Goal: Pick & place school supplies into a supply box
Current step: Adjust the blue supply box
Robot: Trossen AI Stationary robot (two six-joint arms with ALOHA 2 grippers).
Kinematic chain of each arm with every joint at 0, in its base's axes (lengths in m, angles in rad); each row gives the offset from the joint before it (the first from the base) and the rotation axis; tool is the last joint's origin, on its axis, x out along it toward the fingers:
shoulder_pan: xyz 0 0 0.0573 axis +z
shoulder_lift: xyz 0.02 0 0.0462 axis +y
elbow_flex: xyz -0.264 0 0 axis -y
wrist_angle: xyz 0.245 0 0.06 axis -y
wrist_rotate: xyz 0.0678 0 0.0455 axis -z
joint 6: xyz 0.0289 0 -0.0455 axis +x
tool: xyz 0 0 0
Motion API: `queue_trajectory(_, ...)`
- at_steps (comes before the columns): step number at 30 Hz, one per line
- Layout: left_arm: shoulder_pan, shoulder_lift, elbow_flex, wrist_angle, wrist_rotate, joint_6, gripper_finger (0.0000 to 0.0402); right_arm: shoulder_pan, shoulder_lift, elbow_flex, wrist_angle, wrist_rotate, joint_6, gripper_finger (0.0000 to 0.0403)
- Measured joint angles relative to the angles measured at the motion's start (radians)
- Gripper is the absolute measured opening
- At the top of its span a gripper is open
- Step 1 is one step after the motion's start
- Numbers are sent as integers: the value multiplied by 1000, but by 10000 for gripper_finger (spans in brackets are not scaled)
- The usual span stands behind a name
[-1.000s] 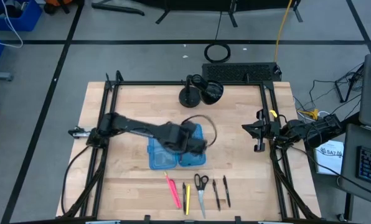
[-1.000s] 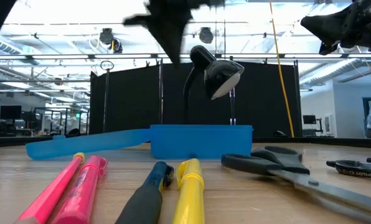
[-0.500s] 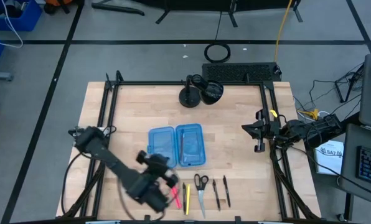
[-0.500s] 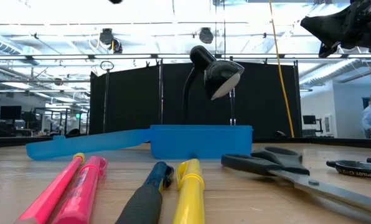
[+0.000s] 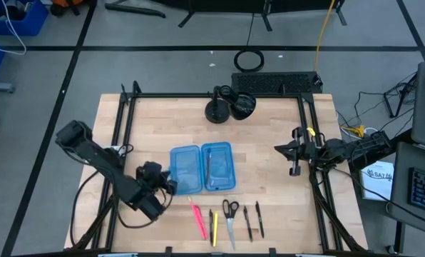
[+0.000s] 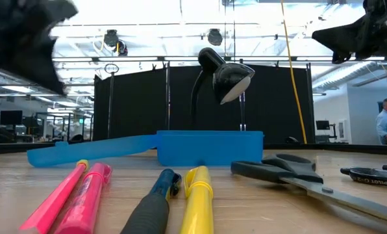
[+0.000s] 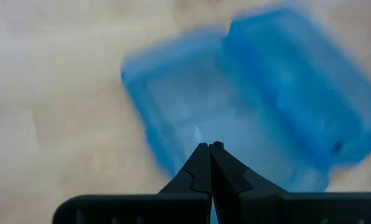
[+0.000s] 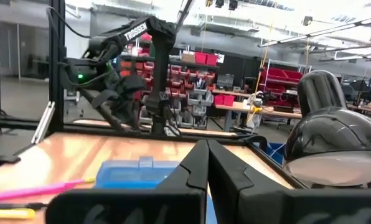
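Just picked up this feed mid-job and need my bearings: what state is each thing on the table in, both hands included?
supply box: open, both halves flat, a thin dark item inside the right half.
pink pen: on the table, outside the box.
yellow pencil: on the table, outside the box.
scissors: on the table, blades shut.
black pens: on the table, outside the box.
left hand: shut, empty, beside the box.
right hand: shut, empty, at the table's right edge.
desk lamp: standing, looks unlit.

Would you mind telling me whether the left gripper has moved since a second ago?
Yes. The left gripper was over the open blue pencil case; it now sits off the case's left side, shut.
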Motion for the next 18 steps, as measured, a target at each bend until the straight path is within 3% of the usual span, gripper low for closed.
queue_trajectory(5,13,49,-82,320,151,171,0,0,0,0,-7,7,-52,0)
queue_trajectory(12,16,107,-60,352,286,222,0,0,0,0,-1,58,-55,0)
queue_trajectory(18,-9,108,-60,353,285,222,0,0,0,0,-1,61,-54,0)
